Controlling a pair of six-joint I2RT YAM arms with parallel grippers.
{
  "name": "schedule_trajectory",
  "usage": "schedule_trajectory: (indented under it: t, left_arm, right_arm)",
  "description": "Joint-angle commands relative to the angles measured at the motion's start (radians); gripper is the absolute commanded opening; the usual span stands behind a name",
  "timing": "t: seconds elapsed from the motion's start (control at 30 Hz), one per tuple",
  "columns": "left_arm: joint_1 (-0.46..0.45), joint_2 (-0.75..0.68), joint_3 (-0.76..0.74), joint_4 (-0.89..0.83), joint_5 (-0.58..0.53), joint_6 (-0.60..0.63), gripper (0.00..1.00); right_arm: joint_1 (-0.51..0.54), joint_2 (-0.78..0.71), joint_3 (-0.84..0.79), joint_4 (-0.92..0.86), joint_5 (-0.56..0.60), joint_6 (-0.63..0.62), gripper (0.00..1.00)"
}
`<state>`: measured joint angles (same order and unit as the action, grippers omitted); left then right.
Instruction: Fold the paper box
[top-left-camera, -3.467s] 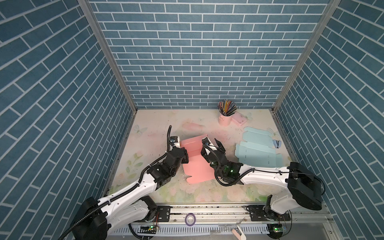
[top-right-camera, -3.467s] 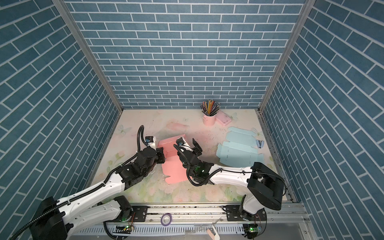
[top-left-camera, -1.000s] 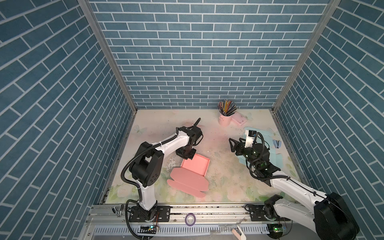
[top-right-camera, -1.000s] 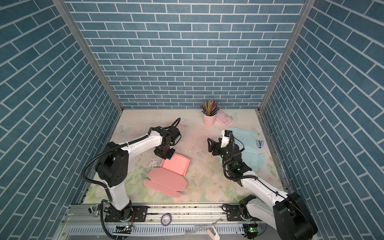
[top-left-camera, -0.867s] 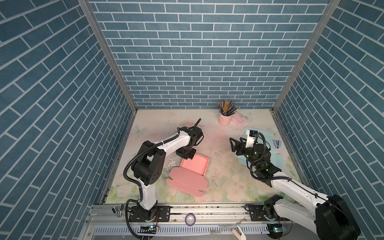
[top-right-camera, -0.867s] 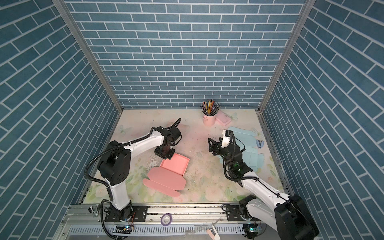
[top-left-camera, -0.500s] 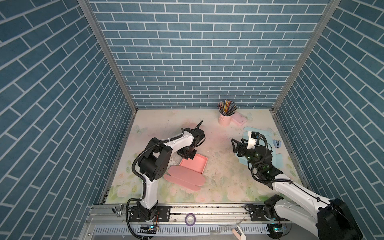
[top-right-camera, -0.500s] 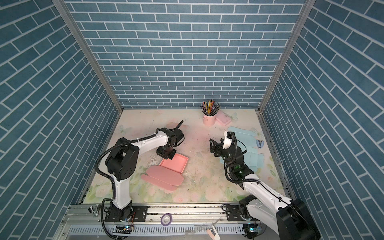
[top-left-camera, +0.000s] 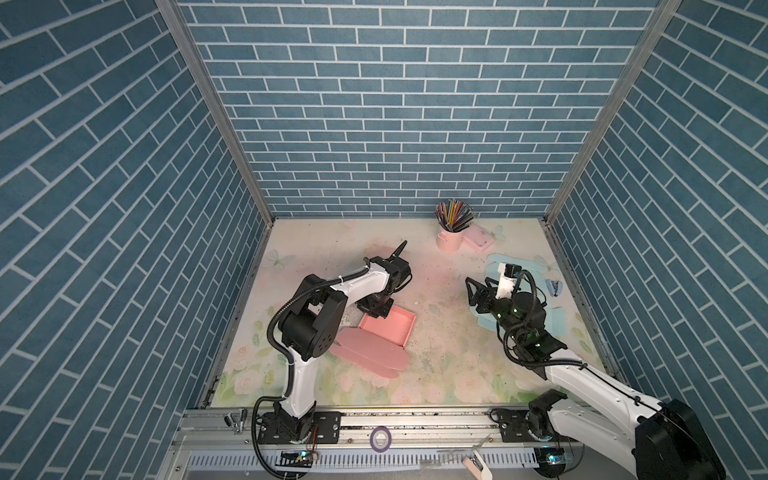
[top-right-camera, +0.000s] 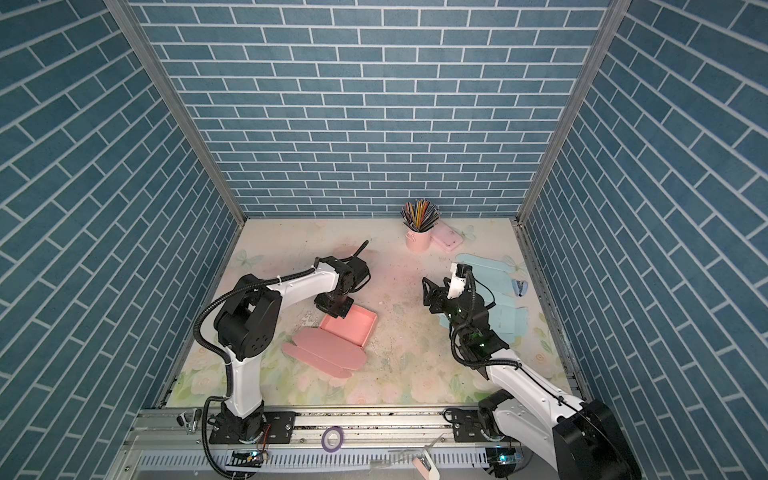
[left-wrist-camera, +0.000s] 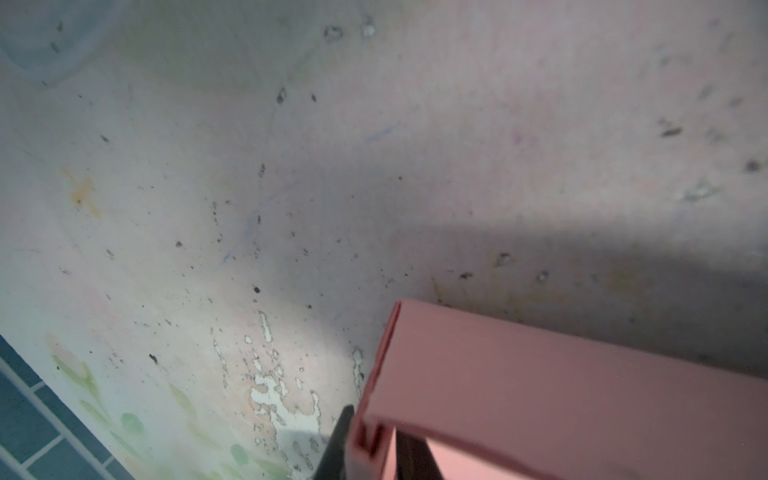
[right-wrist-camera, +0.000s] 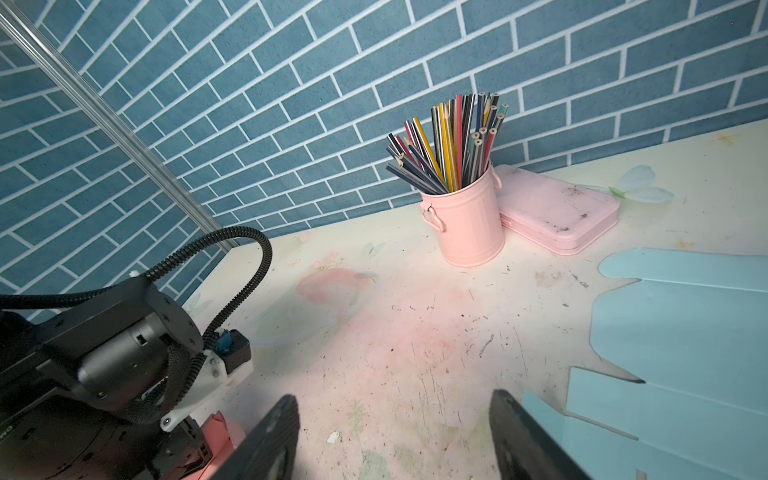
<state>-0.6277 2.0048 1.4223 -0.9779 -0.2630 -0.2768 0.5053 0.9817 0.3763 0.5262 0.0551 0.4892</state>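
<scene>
In both top views: pink paper box (top-left-camera: 388, 324), a shallow square tray left of centre, rounded lid flaps flat on its near side. Only from the left wrist: left gripper (left-wrist-camera: 374, 432) narrow, astride the box's matte doubled wall; pinching or not, cannot tell. Only from the right wrist: right gripper (right-wrist-camera: 395, 436) wide, empty, above scuffed floral tabletop (right-wrist-camera: 415, 332); smooth pink metal bucket (right-wrist-camera: 465, 224) of pencils, just right of centre.

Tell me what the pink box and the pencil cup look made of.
Pink box: thin matte paper card, judging by its crisp folds and doubled-over wall. Pencil cup: probably painted metal, glossy, with smooth sides and a small loop handle; plastic is possible.
</scene>
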Motion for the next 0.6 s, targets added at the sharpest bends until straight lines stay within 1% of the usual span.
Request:
schedule_trajectory:
  t: [0.0,0.17,0.43,0.5,0.57]
  left_arm:
    - [0.003,-0.011,-0.011,0.001,-0.027,0.003,0.23]
    - [0.002,-0.046,-0.01,-0.01,0.011,0.025,0.26]
    - [0.009,-0.085,0.057,-0.075,0.027,0.063,0.4]
    - [0.011,-0.107,0.094,-0.112,0.01,0.071,0.42]
    - [0.006,-0.153,0.143,-0.168,-0.028,0.07,0.47]
  right_arm:
    - [-0.005,-0.023,-0.014,0.004,0.024,-0.029,0.73]
    - [-0.004,-0.004,-0.005,0.011,0.016,-0.049,0.72]
    - [-0.005,0.06,0.029,0.013,-0.01,-0.067,0.72]
    - [-0.006,0.082,0.045,0.004,-0.022,-0.07,0.72]
    - [-0.005,0.111,0.063,-0.015,-0.033,-0.07,0.72]
